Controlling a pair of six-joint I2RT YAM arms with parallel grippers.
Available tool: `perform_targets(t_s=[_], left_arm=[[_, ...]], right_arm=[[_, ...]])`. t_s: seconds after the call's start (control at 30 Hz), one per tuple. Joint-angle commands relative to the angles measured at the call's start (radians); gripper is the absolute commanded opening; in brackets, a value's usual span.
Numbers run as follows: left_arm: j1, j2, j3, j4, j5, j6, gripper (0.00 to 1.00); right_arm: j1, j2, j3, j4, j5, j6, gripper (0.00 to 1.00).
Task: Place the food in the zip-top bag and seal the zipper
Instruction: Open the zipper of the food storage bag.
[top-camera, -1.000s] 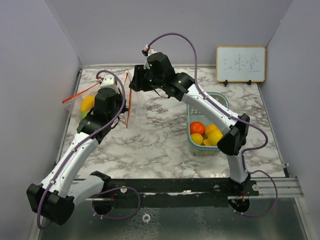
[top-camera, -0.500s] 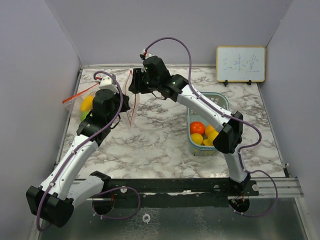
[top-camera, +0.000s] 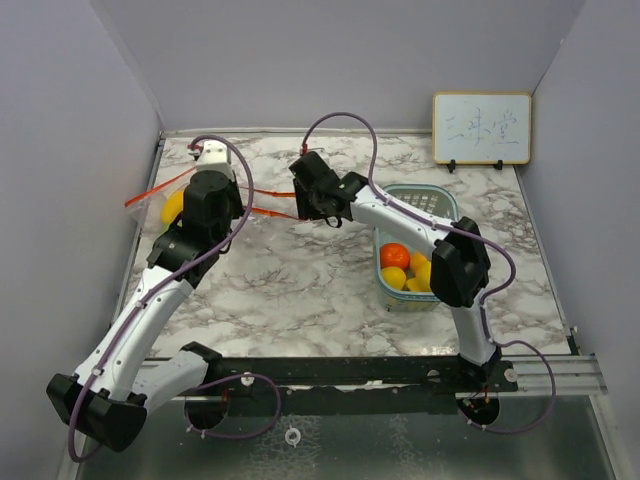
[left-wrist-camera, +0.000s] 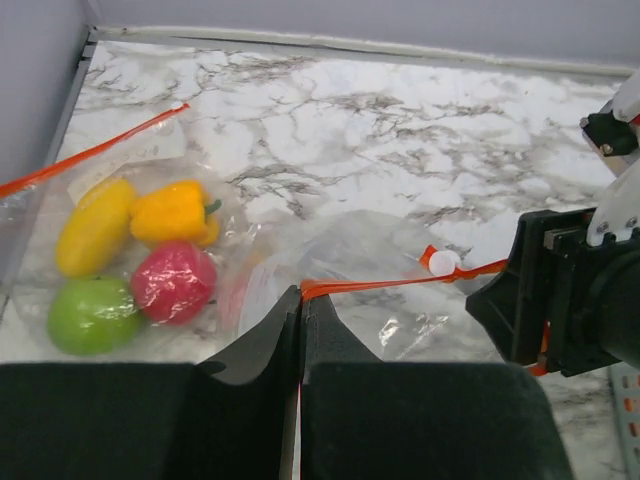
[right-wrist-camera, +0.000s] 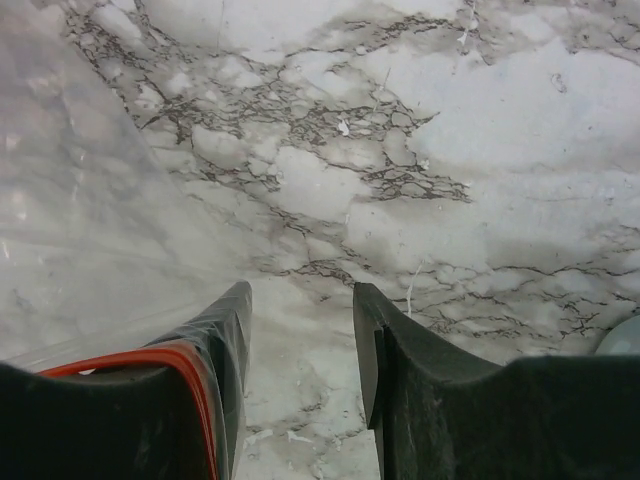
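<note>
Left gripper (left-wrist-camera: 300, 300): pinched tight on the bag's (left-wrist-camera: 350, 245) orange zipper strip (left-wrist-camera: 380, 283), which runs across toward the right gripper (right-wrist-camera: 300, 292).
Right gripper: jaws apart, and I see only bare table (right-wrist-camera: 480, 200) between them. The strip lies along the outer side of one finger, unclamped.
Bagged fruits (left-wrist-camera: 172, 282): four, yellow, yellow-orange, red-pink and green, inside the bag at the table's far left.
Basket (top-camera: 425, 195): on the right, holding the basket fruits (top-camera: 395, 255), orange and yellow.

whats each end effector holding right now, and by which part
The left end effector pinches the clear plastic zip-top bag by its red-orange zipper strip. The right end effector is open, gripping nothing.
</note>
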Motion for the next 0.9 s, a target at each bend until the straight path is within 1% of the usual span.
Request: perform_targets(t_s=[0.0,0.07,0.1,0.13,0.2,0.27,0.33,0.4,0.57,0.7,0.77,0.87], left_arm=[[0.0,-0.023,0.097,-0.022,-0.348,0.305,0.0],[0.0,-0.039,0.1,-0.013,-0.317,0.299,0.0],[0.0,-0.046,0.095,-0.012,-0.289,0.272,0.0],[0.0,-0.048,0.084,-0.01,-0.257,0.241,0.0],[0.0,-0.043,0.052,-0.005,-0.186,0.157,0.0],[0.0,-0.037,0.009,0.011,-0.12,0.067,0.0],[0.0,-0.032,-0.044,0.053,-0.058,-0.003,0.0],[0.0,-0.019,-0.082,0.096,-0.012,-0.052,0.0],[-0.002,0.03,-0.118,0.149,0.035,-0.083,0.0],[-0.005,0.061,-0.129,0.182,0.064,-0.083,0.0],[-0.006,0.076,-0.135,0.192,0.077,-0.093,0.0],[-0.012,0.094,-0.137,0.204,0.092,-0.099,0.0]], right_arm=[[-0.061,-0.097,-0.173,-0.019,0.101,-0.022,0.44],[-0.063,-0.142,-0.253,0.065,0.027,-0.07,0.44],[-0.063,-0.166,-0.292,0.116,-0.051,-0.1,0.44],[-0.063,-0.186,-0.32,0.159,-0.097,-0.114,0.44],[-0.063,-0.216,-0.345,0.204,-0.164,-0.133,0.45],[-0.063,-0.236,-0.337,0.229,-0.24,-0.159,0.49],[-0.063,-0.238,-0.304,0.227,-0.289,-0.185,0.57],[-0.063,-0.226,-0.247,0.189,-0.323,-0.199,0.64],[-0.063,-0.203,-0.121,0.136,-0.413,-0.176,0.83],[-0.063,-0.21,-0.07,0.143,-0.472,-0.141,0.89],[-0.063,-0.218,-0.056,0.152,-0.499,-0.126,0.94],[-0.064,-0.228,-0.039,0.156,-0.517,-0.104,0.98]])
